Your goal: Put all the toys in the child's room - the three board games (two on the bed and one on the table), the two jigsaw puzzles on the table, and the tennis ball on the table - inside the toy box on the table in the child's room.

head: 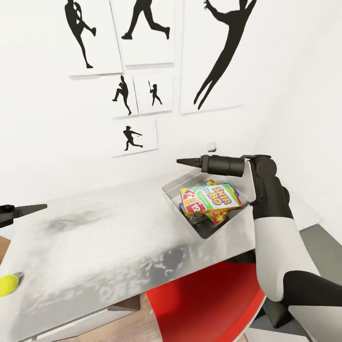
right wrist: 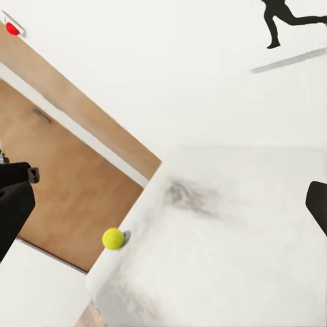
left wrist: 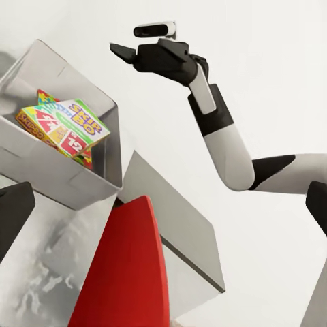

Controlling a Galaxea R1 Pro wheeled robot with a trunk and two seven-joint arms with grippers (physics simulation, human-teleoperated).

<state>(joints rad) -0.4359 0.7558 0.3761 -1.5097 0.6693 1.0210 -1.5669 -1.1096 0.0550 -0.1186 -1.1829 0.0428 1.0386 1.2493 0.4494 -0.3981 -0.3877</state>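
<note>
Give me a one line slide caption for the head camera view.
Toy box holds the stacked games and puzzles, SKIP BO box on top; the tennis ball waits at the table's far left edge.

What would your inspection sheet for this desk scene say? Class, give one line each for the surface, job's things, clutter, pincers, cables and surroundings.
Surface: glossy pale grey table, mottled reflections.
Job's things: toy box at the table's far right corner holds the SKIP BO board game on top of a stack, with jigsaw puzzle edges peeking out beneath; tennis ball sits at the table's left edge, apart from the box.
Clutter: nothing seen.
Pincers: right pincer above the box's far rim, holding nothing; left pincer over the table's left end, holding nothing.
Cables: nothing seen.
Surroundings: white wall with black silhouette pictures; red chair below the table; red wall button.
</note>
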